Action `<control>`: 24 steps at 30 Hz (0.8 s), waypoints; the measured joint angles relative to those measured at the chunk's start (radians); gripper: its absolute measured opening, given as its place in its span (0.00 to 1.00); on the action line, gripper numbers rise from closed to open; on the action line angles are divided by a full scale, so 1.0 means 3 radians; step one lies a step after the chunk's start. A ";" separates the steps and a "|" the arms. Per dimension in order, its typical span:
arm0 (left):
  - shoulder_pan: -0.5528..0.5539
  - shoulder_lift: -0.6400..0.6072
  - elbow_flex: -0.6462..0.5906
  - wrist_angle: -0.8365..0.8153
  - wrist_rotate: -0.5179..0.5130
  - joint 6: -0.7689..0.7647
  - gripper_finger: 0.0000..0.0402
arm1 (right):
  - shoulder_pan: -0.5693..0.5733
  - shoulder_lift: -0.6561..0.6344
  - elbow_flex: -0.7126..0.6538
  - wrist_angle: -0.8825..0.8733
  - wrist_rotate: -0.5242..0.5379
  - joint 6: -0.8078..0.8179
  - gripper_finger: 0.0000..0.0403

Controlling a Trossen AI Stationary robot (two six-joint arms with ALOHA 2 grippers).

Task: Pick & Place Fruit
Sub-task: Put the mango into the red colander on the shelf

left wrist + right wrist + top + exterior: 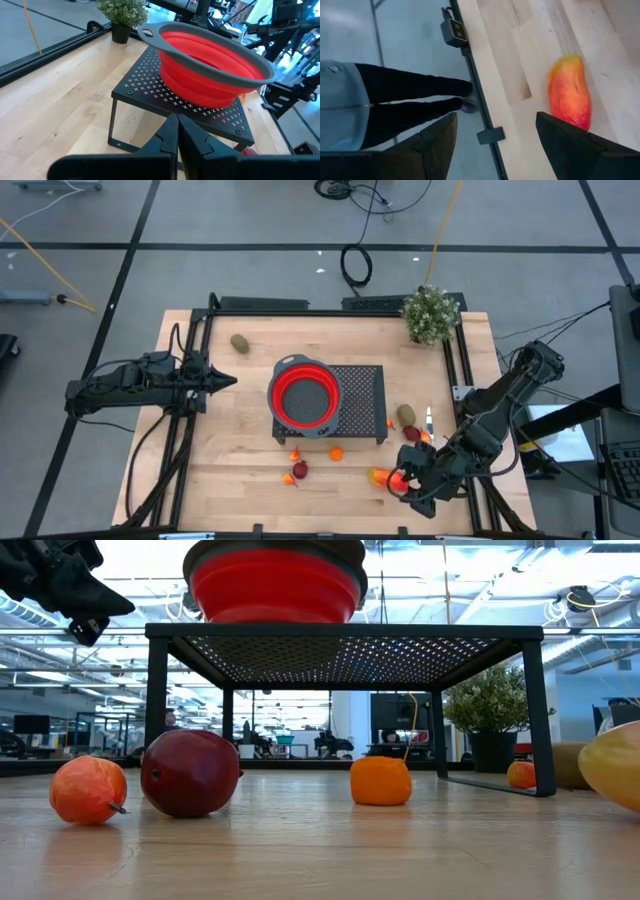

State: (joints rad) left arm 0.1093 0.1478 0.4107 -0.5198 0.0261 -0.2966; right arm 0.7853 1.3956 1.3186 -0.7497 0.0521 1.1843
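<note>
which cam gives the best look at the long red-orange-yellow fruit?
Right wrist view: the long red-orange-yellow fruit lies unobstructed on the wood, ahead of the open right gripper. The high view shows it small, partly under that gripper. The low view catches only a yellowish edge at the frame's side. The left wrist view does not show it.

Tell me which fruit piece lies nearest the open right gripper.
The long red-orange-yellow piece, right by the right gripper near the table's front edge. The other pieces lie farther off.

The mango [615,765] is cut off by the low view's right edge. The bowl [275,580] loses its top there. A person [380,112] is headless in the right wrist view.
</note>
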 joint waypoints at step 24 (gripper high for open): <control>0.0001 0.0000 0.0000 0.0000 -0.0031 0.0186 0.02 | 0.0093 0.0161 0.0000 0.0618 0.0401 0.0467 0.66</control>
State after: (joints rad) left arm 0.1097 0.1478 0.4107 -0.5198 0.0170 -0.2409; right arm 0.8131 1.4441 1.3186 -0.5643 0.1725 1.3245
